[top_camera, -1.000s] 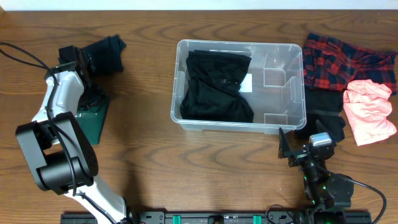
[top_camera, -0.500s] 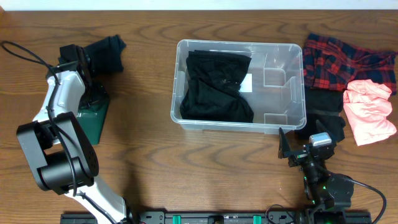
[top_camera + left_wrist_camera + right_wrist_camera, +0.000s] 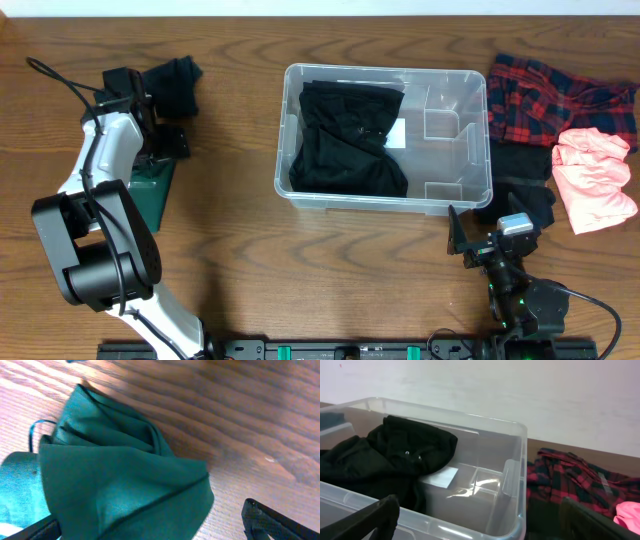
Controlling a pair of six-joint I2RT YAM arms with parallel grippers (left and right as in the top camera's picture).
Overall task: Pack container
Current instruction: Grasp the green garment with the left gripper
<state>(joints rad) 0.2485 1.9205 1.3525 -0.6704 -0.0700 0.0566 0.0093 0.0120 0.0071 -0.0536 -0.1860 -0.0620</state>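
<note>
Left gripper (image 3: 168, 140) is hovering spread over green cloth (image 3: 145, 190), well left of the container (image 3: 478, 150). Container's long axis is running left-right. Right gripper (image 3: 485, 243), also spread, is sitting nearer, just off container's front-right corner.

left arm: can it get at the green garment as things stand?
Likely yes. The left tool hangs open just above the green garment, and nothing lies on top of the cloth.
</note>
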